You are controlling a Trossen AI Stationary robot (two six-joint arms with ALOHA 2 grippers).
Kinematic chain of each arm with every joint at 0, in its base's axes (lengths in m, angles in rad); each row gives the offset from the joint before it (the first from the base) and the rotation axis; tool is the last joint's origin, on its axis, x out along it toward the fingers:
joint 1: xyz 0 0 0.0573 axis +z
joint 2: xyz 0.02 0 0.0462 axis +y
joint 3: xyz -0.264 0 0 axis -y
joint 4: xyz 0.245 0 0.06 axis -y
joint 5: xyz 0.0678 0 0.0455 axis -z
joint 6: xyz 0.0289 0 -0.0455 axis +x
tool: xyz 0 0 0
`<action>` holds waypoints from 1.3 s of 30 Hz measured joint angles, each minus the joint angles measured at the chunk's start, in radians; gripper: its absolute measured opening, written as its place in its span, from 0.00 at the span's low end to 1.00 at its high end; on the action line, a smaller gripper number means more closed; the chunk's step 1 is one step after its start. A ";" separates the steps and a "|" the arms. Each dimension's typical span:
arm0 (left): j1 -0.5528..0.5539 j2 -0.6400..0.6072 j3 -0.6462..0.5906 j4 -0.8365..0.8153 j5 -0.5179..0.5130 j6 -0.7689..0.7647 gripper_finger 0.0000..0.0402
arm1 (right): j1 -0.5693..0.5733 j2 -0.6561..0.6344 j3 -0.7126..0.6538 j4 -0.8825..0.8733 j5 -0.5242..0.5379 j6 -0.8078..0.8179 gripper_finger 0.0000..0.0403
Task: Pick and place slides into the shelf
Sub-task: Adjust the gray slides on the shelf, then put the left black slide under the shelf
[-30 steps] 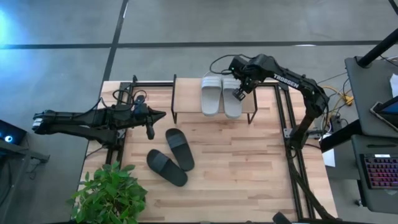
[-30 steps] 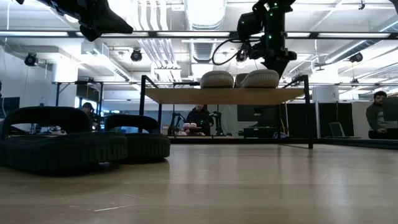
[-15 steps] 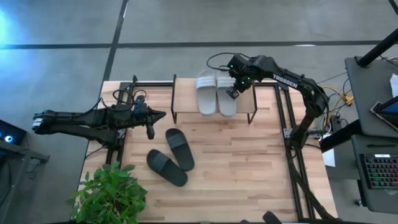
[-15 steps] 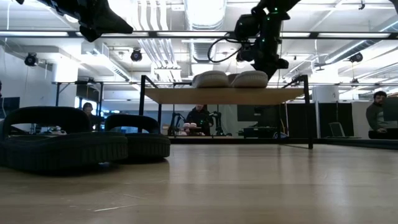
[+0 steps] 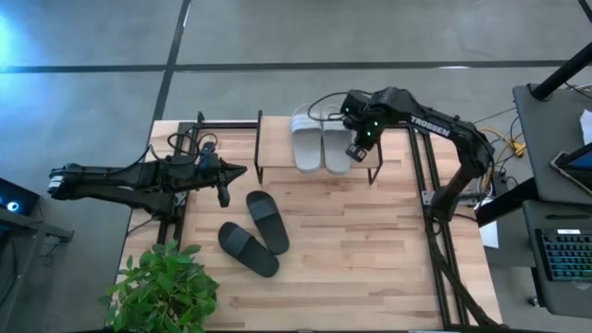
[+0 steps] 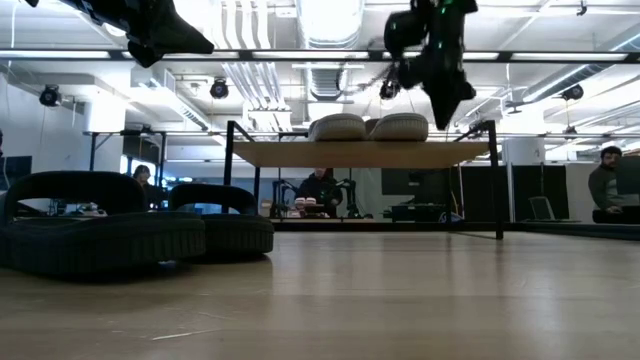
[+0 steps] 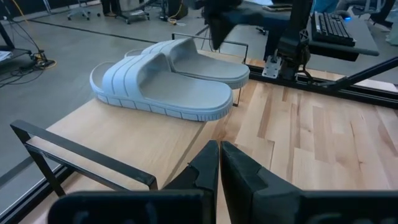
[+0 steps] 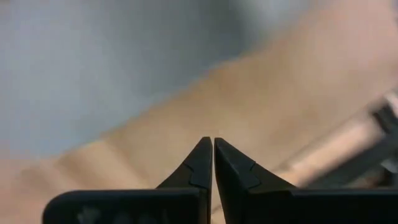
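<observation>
The two light grey slides [image 5: 308, 139] [image 5: 337, 144] lie side by side, soles down, on the shelf's [image 5: 276, 148] plank top; they also show in the low view [image 6: 338, 127] [image 6: 400, 127] and the left wrist view [image 7: 165, 87]. My right gripper [image 5: 355, 153] [image 6: 444, 108] [image 8: 213, 146] is shut and hovers just beside the right grey slide's outer side, apart from it. The two black slides [image 5: 267, 220] [image 5: 248, 248] rest soles down on the table in front of the shelf. My left gripper [image 5: 242, 170] [image 7: 219, 149] is shut and waits at the table's left, pointing at the shelf.
A potted plant [image 5: 166, 287] stands at the table's near left corner. Black frame rails [image 5: 430, 185] run along the right side. Bare tabletop [image 5: 361, 250] lies right of the black slides. People sit in the room beyond [image 6: 605, 185].
My shut right gripper moved toward the table's left and slid the grey pair a little leftward along the shelf top. It then drew back to the right and toward the near edge, moving clear of the slides. The grey pair has since stayed put.
</observation>
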 joint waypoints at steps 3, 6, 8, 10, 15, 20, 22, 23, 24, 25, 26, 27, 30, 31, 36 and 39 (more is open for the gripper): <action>0.000 0.000 0.000 0.000 0.000 0.000 0.00 | 0.081 -0.026 0.000 0.012 -0.077 -0.007 0.02; 0.000 0.000 0.000 0.004 0.001 -0.014 0.00 | 0.177 -0.040 0.000 0.029 -0.081 -0.006 0.02; 0.000 0.000 0.007 0.006 0.046 -0.070 0.00 | 0.236 -0.045 0.000 0.036 -0.057 0.004 0.02; 0.000 0.004 0.027 0.002 0.137 -0.105 0.00 | 0.292 -0.047 0.000 0.045 0.013 0.023 0.02; 0.000 0.089 0.165 -0.210 0.242 -0.220 0.00 | 0.391 -0.072 -0.002 0.099 0.113 0.101 0.02; 0.001 0.246 0.419 -0.480 0.244 -0.286 0.00 | 0.433 -0.115 -0.002 0.146 0.169 0.257 0.02; 0.001 0.317 0.511 -0.565 0.242 -0.286 0.00 | 0.452 -0.141 -0.002 0.146 0.229 0.325 0.02; 0.001 0.351 0.552 -0.598 0.239 -0.286 0.00 | 0.465 -0.153 -0.002 0.146 0.257 0.350 0.02; 0.001 0.385 0.590 -0.630 0.238 -0.285 0.00 | 0.480 -0.166 -0.002 0.147 0.282 0.370 0.02; 0.001 0.415 0.625 -0.662 0.233 -0.285 0.00 | 0.497 -0.180 -0.002 0.146 0.306 0.382 0.02; 0.000 0.445 0.655 -0.692 0.223 -0.286 0.00 | 0.517 -0.195 -0.002 0.147 0.328 0.390 0.02; -0.001 0.475 0.680 -0.721 0.210 -0.292 0.00 | 0.539 -0.211 -0.002 0.147 0.350 0.399 0.02; -0.013 0.564 0.733 -0.802 0.197 -0.362 0.00 | 0.608 -0.263 -0.007 0.145 0.404 0.432 0.02; -0.022 0.592 0.744 -0.818 0.191 -0.385 0.00 | 0.631 -0.280 -0.012 0.141 0.421 0.439 0.02; -0.091 0.711 0.766 -0.841 0.156 -0.536 0.00 | 0.764 -0.367 -0.038 0.121 0.551 0.473 0.02; -0.146 0.778 0.786 -0.840 0.132 -0.643 0.00 | 0.848 -0.415 -0.044 0.111 0.607 0.475 0.02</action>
